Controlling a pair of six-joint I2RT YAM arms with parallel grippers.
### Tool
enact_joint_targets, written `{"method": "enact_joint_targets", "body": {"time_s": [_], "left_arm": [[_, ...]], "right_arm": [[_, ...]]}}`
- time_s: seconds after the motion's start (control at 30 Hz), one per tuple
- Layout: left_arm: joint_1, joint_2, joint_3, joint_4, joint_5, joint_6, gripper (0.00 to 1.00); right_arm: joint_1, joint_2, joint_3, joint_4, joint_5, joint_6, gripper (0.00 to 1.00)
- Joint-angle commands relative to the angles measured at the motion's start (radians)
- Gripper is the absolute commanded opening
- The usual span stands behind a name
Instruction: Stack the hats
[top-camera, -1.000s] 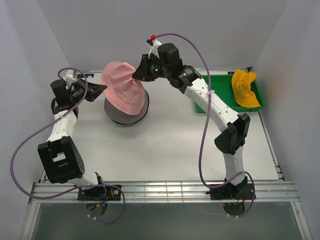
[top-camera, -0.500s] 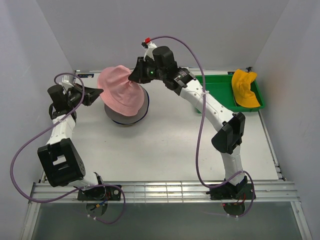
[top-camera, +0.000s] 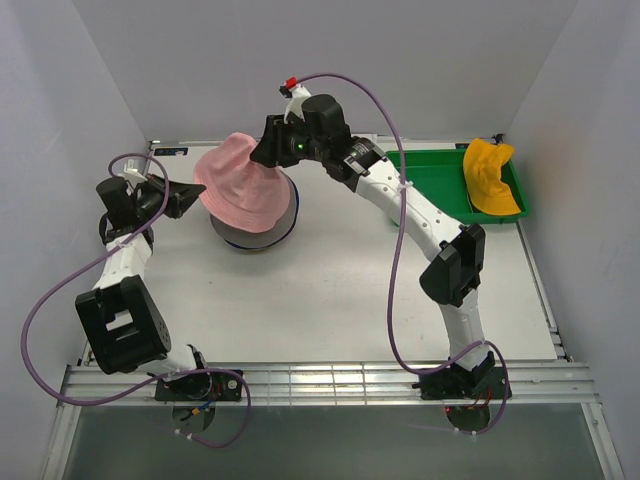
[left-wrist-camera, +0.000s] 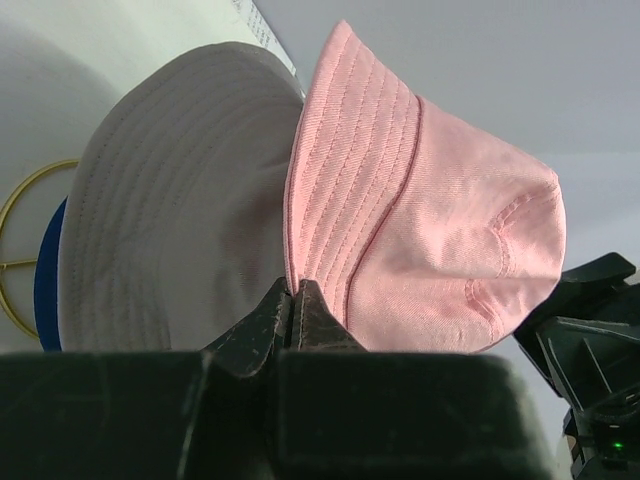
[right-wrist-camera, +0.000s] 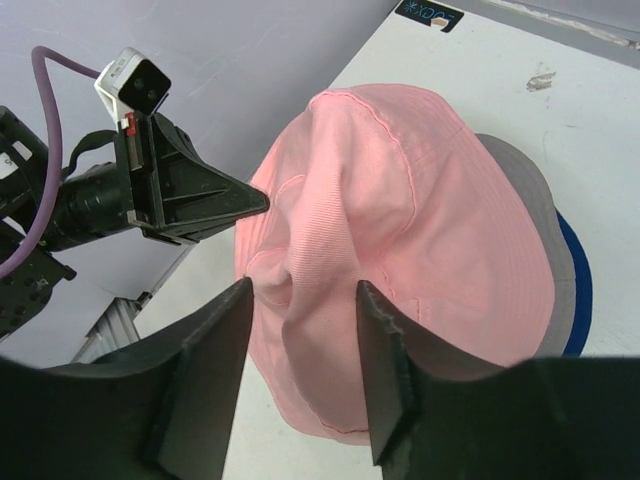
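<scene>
The pink hat (top-camera: 245, 185) drapes over the grey hat (right-wrist-camera: 530, 210) and blue hat (right-wrist-camera: 578, 290) near the far-left corner. The left gripper (left-wrist-camera: 293, 300) pinches its brim; the right gripper (right-wrist-camera: 303, 288) is partly open and holds nothing. The yellow-orange hat (top-camera: 492, 178) lies unstacked at the far-right corner.

Even bright diffuse light; soft shadows; left claw (left-wrist-camera: 295, 300) foreground blurred.

White arms (top-camera: 415, 210) carry black joints (top-camera: 452, 265) and purple cables (top-camera: 393, 300).

Matt stitched cloth pink hat (left-wrist-camera: 440, 240); glossy plastic tray (top-camera: 436, 181)
</scene>
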Motion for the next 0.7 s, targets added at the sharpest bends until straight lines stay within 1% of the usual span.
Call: {"method": "enact_joint_targets", "body": {"time_s": [0.0, 0.1, 0.2, 0.33, 0.5, 0.57, 0.67], "left_arm": [[0.013, -0.021, -0.013, 0.016, -0.015, 0.032, 0.0], [0.014, -0.017, -0.016, 0.016, -0.013, 0.043, 0.0], [0.018, -0.014, -0.024, 0.014, -0.015, 0.057, 0.0], [0.019, -0.008, -0.031, 0.014, -0.013, 0.075, 0.0], [0.019, 0.004, -0.037, 0.016, -0.012, 0.088, 0.0], [0.019, 0.007, -0.037, 0.016, -0.012, 0.091, 0.0], [0.019, 0.01, -0.037, 0.019, -0.012, 0.092, 0.0]], "right_arm": [[0.004, -0.034, 0.014, 0.051, 0.017, -0.02, 0.53], [0.003, -0.052, 0.009, 0.049, 0.026, -0.017, 0.58], [-0.008, -0.078, -0.018, 0.051, 0.014, 0.006, 0.6], [-0.051, -0.112, -0.089, 0.08, -0.028, 0.055, 0.6], [-0.111, -0.158, -0.214, 0.138, -0.092, 0.128, 0.6], [-0.132, -0.159, -0.268, 0.183, -0.15, 0.163, 0.59], [-0.163, -0.138, -0.299, 0.218, -0.216, 0.222, 0.59]]}}
